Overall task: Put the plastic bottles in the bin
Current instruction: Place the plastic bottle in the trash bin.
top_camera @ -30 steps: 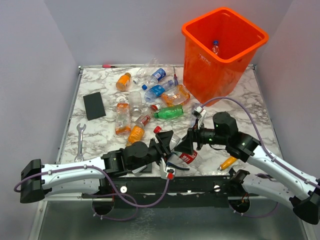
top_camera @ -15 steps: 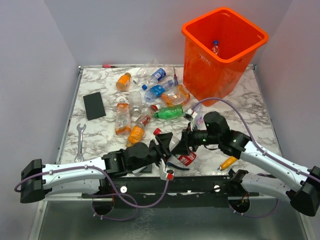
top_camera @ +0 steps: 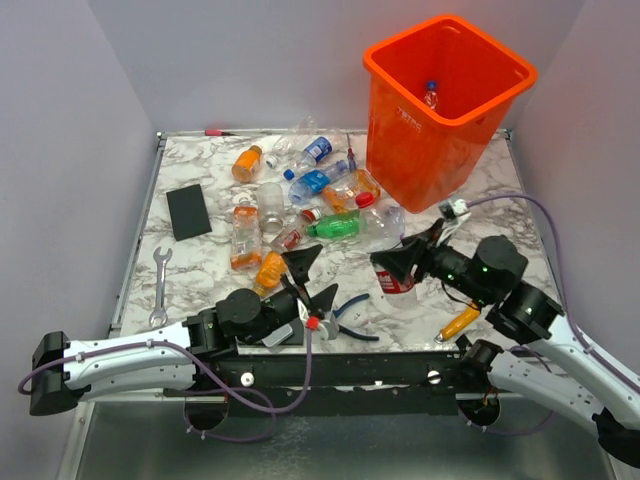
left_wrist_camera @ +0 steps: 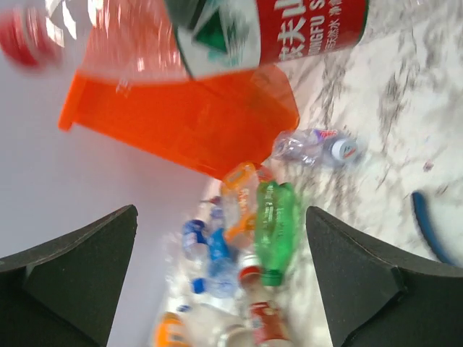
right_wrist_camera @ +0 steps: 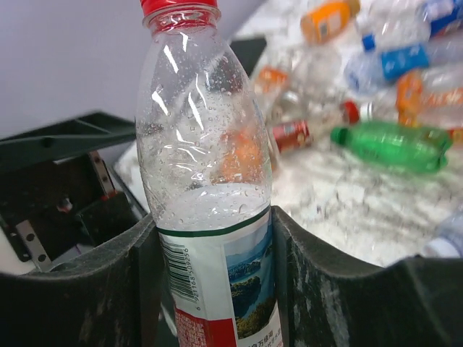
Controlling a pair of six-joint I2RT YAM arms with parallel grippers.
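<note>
Right pincer (right_wrist_camera: 213,246) pinching clear red-capped bottle (right_wrist_camera: 202,137) at labelled belly, neck standing past fingertips. Judged light, thin-walled, springy, wet-slick inside (hard squeeze likely buckles it), so belly grip suits. Left pincer (top_camera: 312,279) spread wide, empty. One bin (top_camera: 400,75), well beyond right pincer. Count: one held, one bottle in bin (top_camera: 431,95), roughly eleven in heap (top_camera: 335,225) ahead of left pincer.

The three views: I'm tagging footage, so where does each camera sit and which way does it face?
Top external: above and behind, looking down on table and bin; left arm and right arm show.
Left wrist: on left arm, facing the bin past open left jaws.
Right wrist: on right arm, facing the bottle pile; right jaws grip a red-capped bottle.
Shared: both wrist views show the green bottle.
</note>
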